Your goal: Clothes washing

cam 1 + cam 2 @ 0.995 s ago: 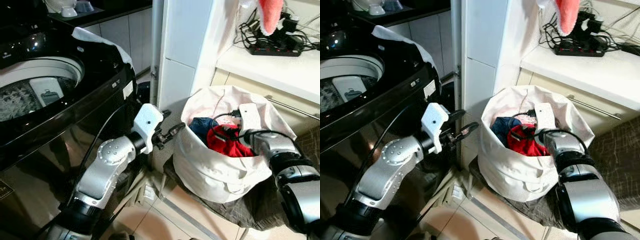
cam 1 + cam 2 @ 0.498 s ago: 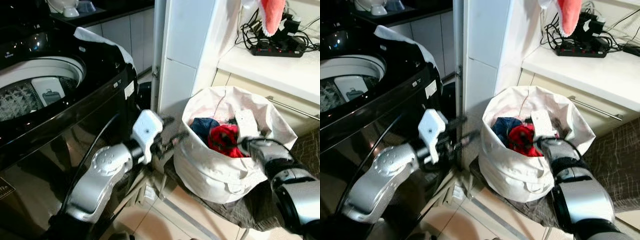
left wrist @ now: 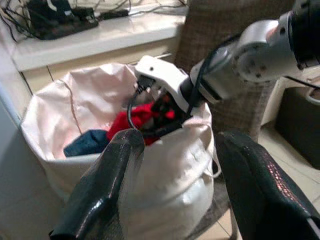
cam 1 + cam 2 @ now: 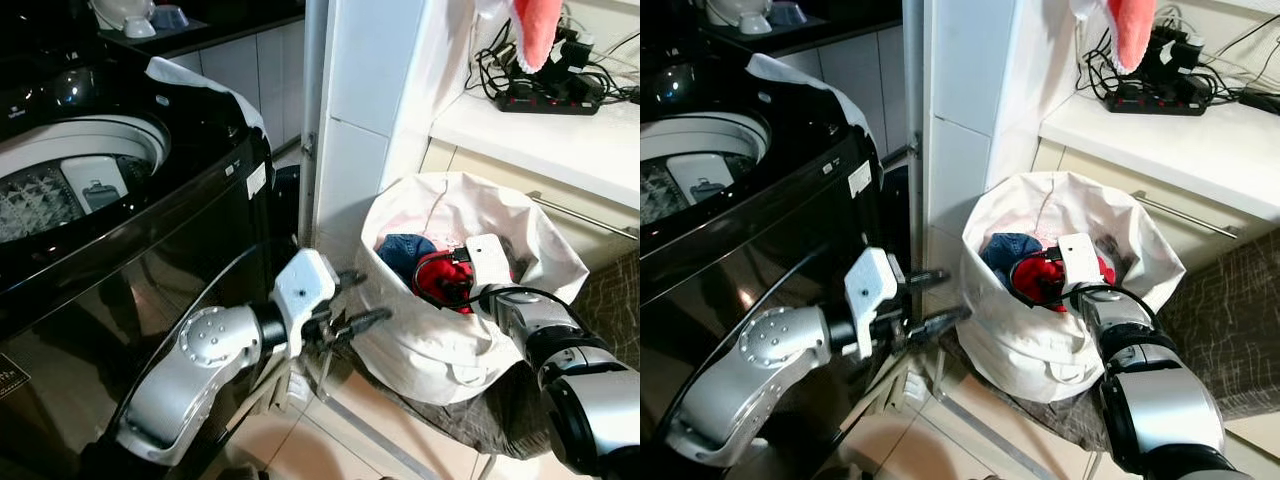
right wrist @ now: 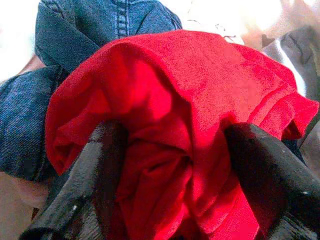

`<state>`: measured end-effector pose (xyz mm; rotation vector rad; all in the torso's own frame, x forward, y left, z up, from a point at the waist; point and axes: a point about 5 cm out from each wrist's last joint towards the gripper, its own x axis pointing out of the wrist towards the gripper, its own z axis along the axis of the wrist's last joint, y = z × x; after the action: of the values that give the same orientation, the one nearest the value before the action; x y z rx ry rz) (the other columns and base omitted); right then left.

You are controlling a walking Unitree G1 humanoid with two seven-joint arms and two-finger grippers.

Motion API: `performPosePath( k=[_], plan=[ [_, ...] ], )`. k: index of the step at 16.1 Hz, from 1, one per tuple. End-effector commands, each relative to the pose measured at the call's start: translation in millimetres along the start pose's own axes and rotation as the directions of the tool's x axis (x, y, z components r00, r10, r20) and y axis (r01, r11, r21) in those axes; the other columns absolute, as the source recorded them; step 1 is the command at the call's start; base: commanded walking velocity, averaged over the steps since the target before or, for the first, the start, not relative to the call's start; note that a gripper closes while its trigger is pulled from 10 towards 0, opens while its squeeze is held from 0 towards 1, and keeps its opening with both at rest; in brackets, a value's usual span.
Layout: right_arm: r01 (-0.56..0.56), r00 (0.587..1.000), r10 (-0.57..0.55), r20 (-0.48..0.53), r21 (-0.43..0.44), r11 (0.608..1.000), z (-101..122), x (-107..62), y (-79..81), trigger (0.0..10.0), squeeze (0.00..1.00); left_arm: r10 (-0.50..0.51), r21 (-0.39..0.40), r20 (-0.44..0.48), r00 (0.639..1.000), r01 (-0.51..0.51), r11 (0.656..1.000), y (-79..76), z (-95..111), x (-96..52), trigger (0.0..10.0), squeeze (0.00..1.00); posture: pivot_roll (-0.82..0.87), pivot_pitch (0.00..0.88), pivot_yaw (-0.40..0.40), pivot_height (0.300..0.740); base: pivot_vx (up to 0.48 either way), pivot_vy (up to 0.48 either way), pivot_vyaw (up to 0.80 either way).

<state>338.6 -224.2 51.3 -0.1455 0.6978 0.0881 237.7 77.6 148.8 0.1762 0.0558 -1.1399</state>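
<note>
A white laundry bag [image 4: 430, 345] stands open on a low seat to the right of the black top-loading washing machine [image 4: 150, 230], whose drum [image 4: 60, 185] is open. A red garment [image 4: 438, 280] and blue jeans [image 4: 403, 248] lie in the bag. My right gripper [image 5: 172, 135] reaches down into the bag, open, its fingers [image 5: 100, 165] straddling a fold of the red garment. My left gripper [image 4: 372, 296] hovers open just outside the bag's left wall, below its rim, holding nothing.
A white cabinet column [image 4: 370, 100] rises behind the bag. The counter on the right carries a power strip [image 4: 545, 95] with tangled cables, and a pink cloth [image 4: 540, 30] hangs above. Brown patterned fabric [image 4: 610, 290] covers the seat. Tiled floor [image 4: 300, 440] lies below.
My left gripper has shifted at about the same height beside the bag. My right gripper has sunk a little deeper onto the red garment.
</note>
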Motion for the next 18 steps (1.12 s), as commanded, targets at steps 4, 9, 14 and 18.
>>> performPosePath(
  k=[4, 9, 14, 18],
  plan=[
    [0.025, 1.0, -0.025, -0.017, -0.002, 1.0, -5.2, -1.6, -7.5, 0.0, 0.0, -0.018, 0.009, -0.015, 1.0, 0.018, 1.0, 0.7, 2.0, 0.9, 10.0, 0.0, 0.07, 0.0, -0.049, 0.74, 0.0, 0.0, 0.0],
    [0.034, 0.999, -0.034, -0.006, 0.004, 0.999, -1.8, -2.1, -9.3, 0.0, 0.0, -0.004, 0.02, -0.022, 1.0, 0.005, 1.0, 4.5, 1.4, 1.6, 10.0, 0.0, 0.07, 0.0, -0.046, 0.74, 0.0, 0.0, 0.0],
    [0.038, 0.999, -0.038, 0.001, 0.013, 0.999, 0.4, -2.7, -11.3, 0.0, 0.0, 0.007, 0.027, -0.026, 1.0, -0.006, 1.0, 7.1, 0.4, 1.3, 10.0, 0.0, 0.07, 0.0, -0.044, 0.74, 0.0, 0.0, 0.0],
    [0.041, 0.999, -0.041, 0.007, 0.023, 0.999, 1.3, -2.9, -12.2, 0.0, 0.0, 0.017, 0.03, -0.031, 0.999, -0.016, 0.999, 8.9, -0.5, 1.1, 10.0, 0.0, 0.06, 0.0, -0.041, 0.74, 0.0, 0.0, 0.0]
  ],
)
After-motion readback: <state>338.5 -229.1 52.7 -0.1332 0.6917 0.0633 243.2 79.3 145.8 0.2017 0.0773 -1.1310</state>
